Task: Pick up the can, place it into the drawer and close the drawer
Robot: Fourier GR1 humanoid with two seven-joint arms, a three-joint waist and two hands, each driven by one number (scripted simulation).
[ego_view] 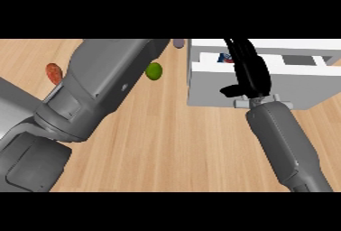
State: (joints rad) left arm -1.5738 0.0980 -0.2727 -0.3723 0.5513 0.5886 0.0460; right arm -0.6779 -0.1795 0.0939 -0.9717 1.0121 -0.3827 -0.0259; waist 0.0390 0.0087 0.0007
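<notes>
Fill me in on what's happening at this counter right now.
The right robot hand is stretched over the open white drawer, where a bit of the can shows inside beside it. Its fingers are not curled. The left forearm crosses the wooden counter; its hand is out of view. A green fruit and a reddish item lie nearby.

A light wooden worktop with lengthwise grain fills the view, evenly lit, with soft shadows.
</notes>
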